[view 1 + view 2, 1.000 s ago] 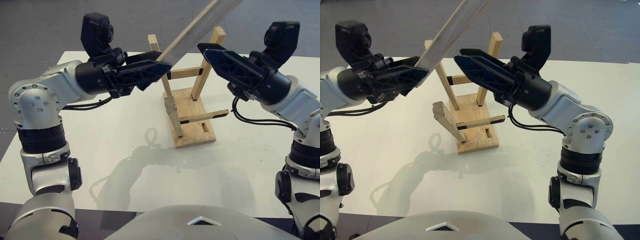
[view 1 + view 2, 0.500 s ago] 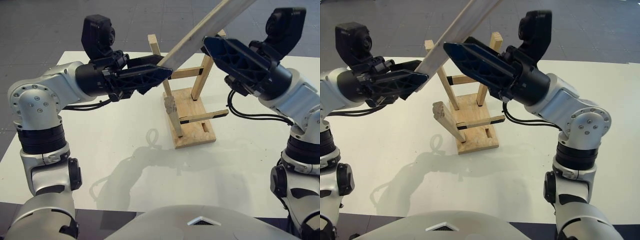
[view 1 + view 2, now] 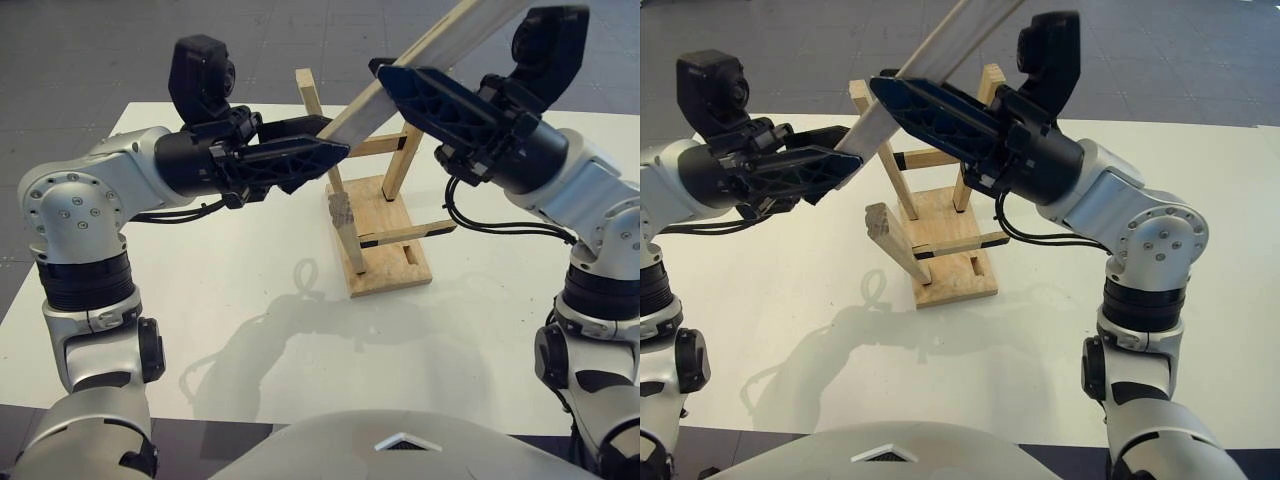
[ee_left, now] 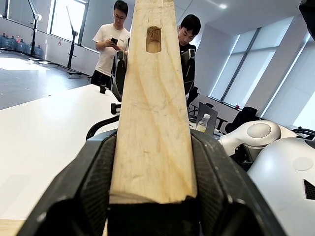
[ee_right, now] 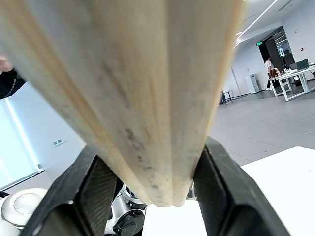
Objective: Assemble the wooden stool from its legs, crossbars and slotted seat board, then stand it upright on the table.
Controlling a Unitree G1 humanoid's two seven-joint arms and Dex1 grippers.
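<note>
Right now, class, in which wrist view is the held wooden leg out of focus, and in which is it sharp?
Right wrist view: the wooden leg looks soft, very near the lens. Left wrist view: its grain and hole are sharp, with bright windows behind.

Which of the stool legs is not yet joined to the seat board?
The long leg slanting up in the air, held by the left tool and the right tool. The other three stand in the seat board on the table.

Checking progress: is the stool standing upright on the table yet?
No, upside down: seat board flat on the table, legs pointing up. Left gripper holds another leg in the air.
</note>
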